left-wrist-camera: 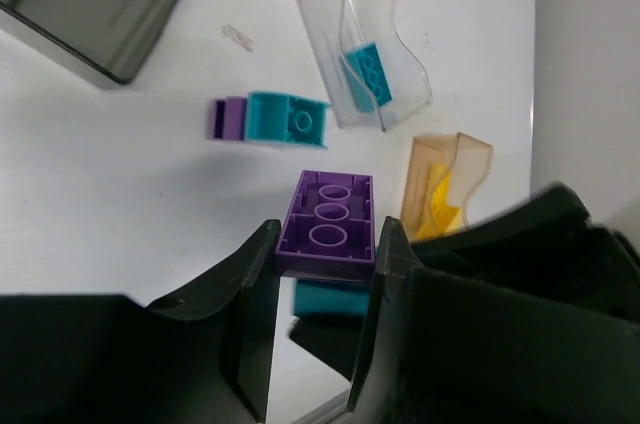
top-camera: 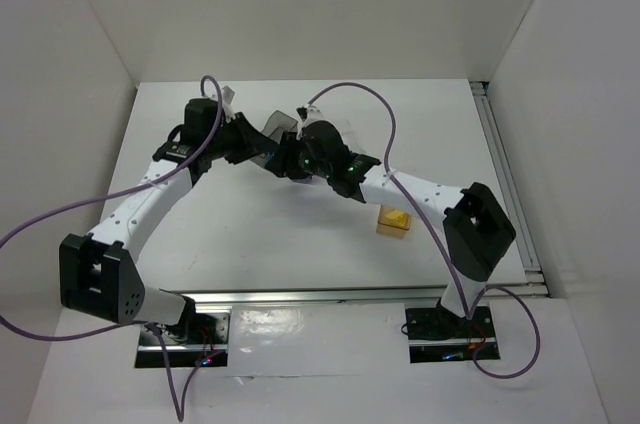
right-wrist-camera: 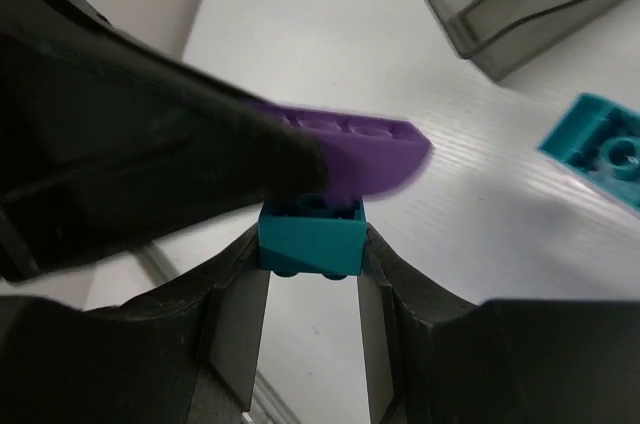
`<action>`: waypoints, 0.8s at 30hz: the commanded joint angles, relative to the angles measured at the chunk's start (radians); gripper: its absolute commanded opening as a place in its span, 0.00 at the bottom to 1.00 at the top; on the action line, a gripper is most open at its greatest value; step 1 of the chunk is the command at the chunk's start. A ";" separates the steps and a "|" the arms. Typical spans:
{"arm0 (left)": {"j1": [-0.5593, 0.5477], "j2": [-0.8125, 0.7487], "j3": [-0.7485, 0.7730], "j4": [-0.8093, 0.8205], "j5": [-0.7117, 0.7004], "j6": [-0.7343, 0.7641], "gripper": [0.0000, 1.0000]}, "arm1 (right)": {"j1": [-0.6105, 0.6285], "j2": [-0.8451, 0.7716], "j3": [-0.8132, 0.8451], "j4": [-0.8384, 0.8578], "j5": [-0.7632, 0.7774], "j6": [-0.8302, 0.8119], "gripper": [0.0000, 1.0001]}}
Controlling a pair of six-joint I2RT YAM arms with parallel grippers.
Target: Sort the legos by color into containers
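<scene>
My left gripper [left-wrist-camera: 328, 244] is shut on a purple brick [left-wrist-camera: 327, 222], seen underside up. A teal brick [left-wrist-camera: 330, 297] sits against it, and my right gripper [right-wrist-camera: 312, 249] is shut on that teal brick [right-wrist-camera: 312, 237], with the purple brick [right-wrist-camera: 375, 156] above it. Both grippers meet above the table's middle [top-camera: 285, 156]. A joined purple and teal pair [left-wrist-camera: 270, 119] lies on the table. The clear bin [left-wrist-camera: 400, 64] holds a teal brick [left-wrist-camera: 365, 74]. The amber bin [left-wrist-camera: 472, 159] holds yellow bricks [left-wrist-camera: 440, 209]. The dark grey bin [left-wrist-camera: 90, 4] lies at the back, just left of centre.
The amber bin [top-camera: 394, 220] stands alone right of centre in the top view. White walls enclose the table on three sides. A metal rail [top-camera: 510, 184] runs along the right edge. Cables loop over both arms.
</scene>
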 commanded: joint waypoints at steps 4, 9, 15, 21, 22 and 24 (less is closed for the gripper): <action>0.019 0.147 0.170 -0.004 -0.077 0.029 0.00 | -0.020 -0.157 -0.055 -0.126 0.187 -0.090 0.11; 0.019 0.247 0.247 -0.004 -0.077 0.051 0.00 | -0.048 -0.218 -0.069 -0.191 0.263 -0.121 0.11; 0.028 0.383 0.362 -0.054 -0.164 0.081 0.00 | -0.147 -0.228 -0.069 -0.308 0.386 -0.141 0.13; 0.028 0.529 0.465 -0.099 -0.186 0.108 0.00 | -0.255 -0.143 -0.039 -0.321 0.376 -0.187 0.18; 0.028 0.542 0.485 -0.108 -0.186 0.118 0.00 | -0.255 -0.117 -0.030 -0.311 0.367 -0.187 0.18; 0.028 0.575 0.524 -0.131 -0.157 0.132 0.05 | -0.281 -0.093 -0.021 -0.302 0.366 -0.199 0.19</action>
